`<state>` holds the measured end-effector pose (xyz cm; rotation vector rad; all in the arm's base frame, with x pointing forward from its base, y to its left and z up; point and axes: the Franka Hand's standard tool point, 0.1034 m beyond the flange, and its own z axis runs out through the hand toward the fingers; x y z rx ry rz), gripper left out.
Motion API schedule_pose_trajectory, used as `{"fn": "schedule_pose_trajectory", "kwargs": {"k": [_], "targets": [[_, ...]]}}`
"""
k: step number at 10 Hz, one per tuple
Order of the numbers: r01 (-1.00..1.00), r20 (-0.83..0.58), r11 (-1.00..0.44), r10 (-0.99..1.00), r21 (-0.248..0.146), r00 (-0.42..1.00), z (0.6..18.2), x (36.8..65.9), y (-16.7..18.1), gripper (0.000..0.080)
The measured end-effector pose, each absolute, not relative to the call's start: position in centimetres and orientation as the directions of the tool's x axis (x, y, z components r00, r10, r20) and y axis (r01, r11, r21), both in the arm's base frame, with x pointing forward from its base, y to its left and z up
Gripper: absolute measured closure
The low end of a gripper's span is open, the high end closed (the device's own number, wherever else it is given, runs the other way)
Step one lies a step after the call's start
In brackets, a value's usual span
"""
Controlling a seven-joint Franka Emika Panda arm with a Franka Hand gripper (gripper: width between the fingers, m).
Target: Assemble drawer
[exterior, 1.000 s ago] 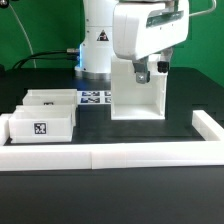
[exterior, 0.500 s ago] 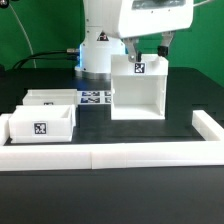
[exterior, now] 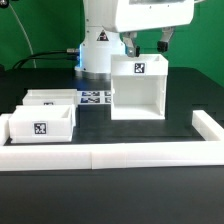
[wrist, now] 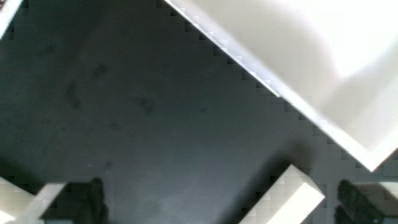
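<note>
One low white border wall (exterior: 110,157) runs across the bottom of the exterior frame on the black surface (exterior: 120,135). Behind it, at lower left, sits the near tray (exterior: 40,127), its tag facing forward, with the far tray (exterior: 50,98) just behind. Right of centre stands the box housing (exterior: 138,95), open face forward and a tag on top. The marker board (exterior: 95,97) lies farther back at centre. Just above the housing hangs the hand (exterior: 146,44), fingers (exterior: 130,45) spread apart and empty.

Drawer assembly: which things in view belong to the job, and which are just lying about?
Job:
housing
front tray
back tray
gripper, open above the housing

Lying about:
marker board
border wall
</note>
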<state>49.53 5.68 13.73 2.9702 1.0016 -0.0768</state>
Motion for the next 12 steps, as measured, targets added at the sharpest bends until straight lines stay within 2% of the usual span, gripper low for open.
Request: {"fn": "schedule_pose_trajectory", "kwargs": {"k": [1,2,3,6,9,12], "targets": [[0.604,-0.048,-0.797,0.604,-0.009,0.796,13.7,49.5,5.7,0.015],[0.516,-0.009,-0.857,0.516,-0.003,0.857,14.0,49.0,5.5,0.015],[0.414,-0.002,-0.91,0.414,0.005,0.91,14.1,47.4,5.4,0.015],[0.214,0.0,-0.977,0.214,0.014,0.977,14.0,45.6,7.4,0.015],[0.057,-0.026,-0.998,0.058,-0.036,0.998,13.0,43.6,8.9,0.015],[0.063,-0.022,-0.997,0.063,-0.033,0.998,13.1,43.8,8.8,0.015]]}}
